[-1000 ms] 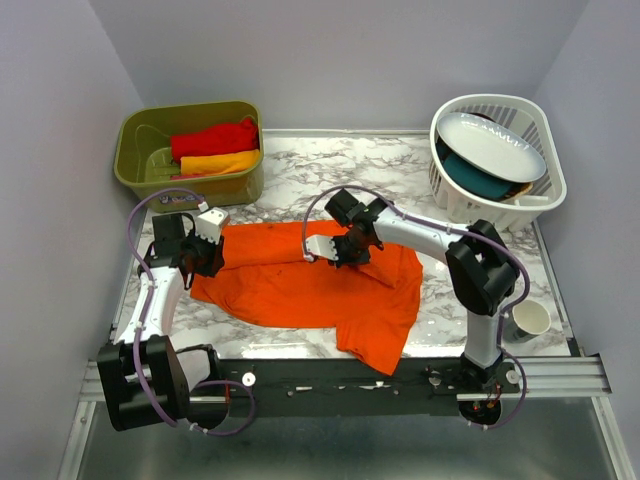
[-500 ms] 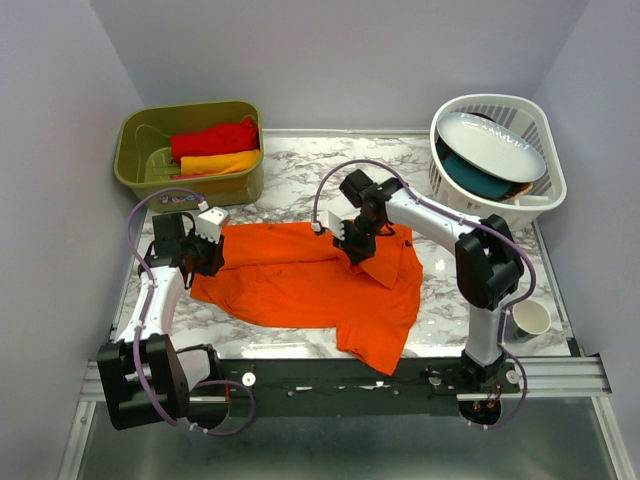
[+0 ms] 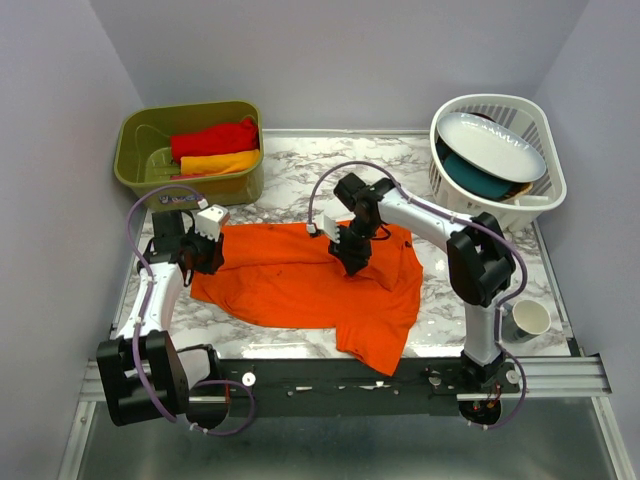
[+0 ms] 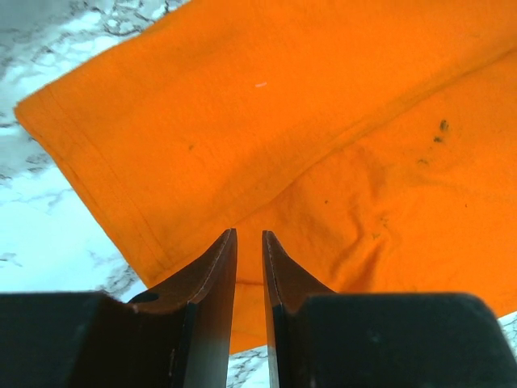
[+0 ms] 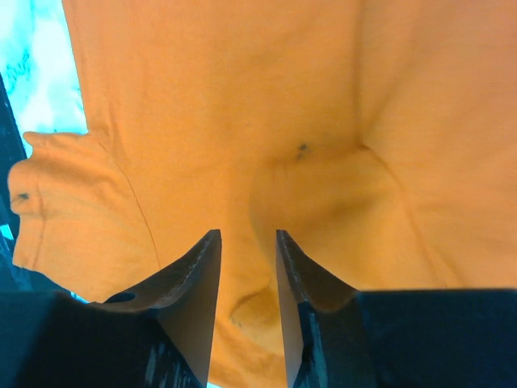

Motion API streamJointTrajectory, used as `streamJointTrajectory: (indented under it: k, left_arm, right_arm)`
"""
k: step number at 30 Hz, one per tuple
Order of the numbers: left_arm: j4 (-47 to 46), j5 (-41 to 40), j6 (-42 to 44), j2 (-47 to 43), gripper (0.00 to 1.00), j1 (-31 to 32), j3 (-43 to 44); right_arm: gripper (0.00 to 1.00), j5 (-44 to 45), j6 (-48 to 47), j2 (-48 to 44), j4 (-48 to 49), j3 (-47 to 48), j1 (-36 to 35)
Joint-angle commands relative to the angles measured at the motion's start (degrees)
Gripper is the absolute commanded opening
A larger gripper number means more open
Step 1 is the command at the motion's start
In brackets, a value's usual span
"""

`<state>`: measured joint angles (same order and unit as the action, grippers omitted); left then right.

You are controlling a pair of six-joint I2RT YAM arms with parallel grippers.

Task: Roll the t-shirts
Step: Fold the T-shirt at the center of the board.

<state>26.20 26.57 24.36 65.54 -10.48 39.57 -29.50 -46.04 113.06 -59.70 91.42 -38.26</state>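
Right gripper [image 3: 352,258], jaws slightly parted and apparently empty, hangs over the vivid orange cloth t-shirt [image 3: 290,285] at frame centre; its long axis runs left-right.

A t-shirt [image 3: 300,285] lay spread across the centre of the table [image 3: 300,160]. The left gripper [image 3: 207,257] sat at its left edge, and the right gripper [image 3: 352,260] over its upper middle. At upper left, a bin [image 3: 133,170] held two folded t-shirts [image 3: 215,140]. At upper right, a basket [image 3: 540,202] held stacked dishes [image 3: 490,142]. A cup [image 3: 530,320] stood at lower right, beside the right arm's base.
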Motion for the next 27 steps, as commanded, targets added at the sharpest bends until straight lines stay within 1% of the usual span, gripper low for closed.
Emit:
streamJointTrajectory:
  k: [1,3,4,8,12,14,15,17,18,19,20,22,24,27]
  left_arm:
    - [1.75,0.06,2.44,0.46,0.30,0.02,2.35]
    - [2.19,0.33,2.88,1.34,0.30,0.02,2.96]
    - [2.37,0.59,2.97,1.61,0.30,0.11,3.14]
    - [4.65,4.19,4.64,1.61,0.29,1.16,4.46]
    - [5.44,4.02,6.66,1.70,0.27,4.84,4.64]
    - [5.36,1.83,7.63,2.48,0.25,6.43,4.90]
    - [5.18,1.13,7.89,3.71,0.20,7.57,5.07]
    - [4.31,-1.60,8.51,5.47,0.13,7.67,5.86]
    - [4.04,-2.56,9.12,7.30,0.06,7.75,6.13]
    - [3.69,-3.88,9.82,8.19,0.04,7.67,6.04]
    - [2.30,-6.15,10.79,9.51,0.02,7.67,5.96]
    - [0.36,-8.28,11.76,10.31,0.00,7.41,5.43]
    - [-1.67,-10.04,12.64,11.62,0.00,7.23,5.52]
    - [-2.29,-11.53,12.99,14.51,0.00,7.14,7.36]
  right_arm:
    - [0.43,2.67,-0.71,-6.53,-1.04,1.76,2.66]
    - [0.42,6.18,-0.46,-7.23,1.94,-0.88,3.19]
    - [0.42,10.38,-0.10,-7.32,5.96,-3.67,3.54]
    - [0.40,15.95,2.00,-6.80,12.58,-7.30,5.91]
    - [0.38,19.38,4.20,-4.34,15.05,-5.99,10.04]
    - [0.37,20.88,4.38,-3.55,17.24,-5.81,12.24]
    - [0.36,21.32,4.21,-3.28,17.86,-5.29,12.85]
    - [0.36,22.64,3.94,-1.79,18.74,-4.06,14.35]
    - [0.36,22.99,3.94,-1.35,18.83,-2.75,14.96]
    - [0.36,23.51,4.03,-0.91,19.27,-2.04,15.93]
    - [0.35,23.69,4.03,0.05,19.53,-1.42,16.46]
    - [0.34,24.74,3.94,1.11,20.41,0.50,17.69]
    - [0.33,25.27,3.24,2.34,21.11,1.57,18.39]
    - [0.33,25.80,1.40,4.09,22.35,2.89,19.36]
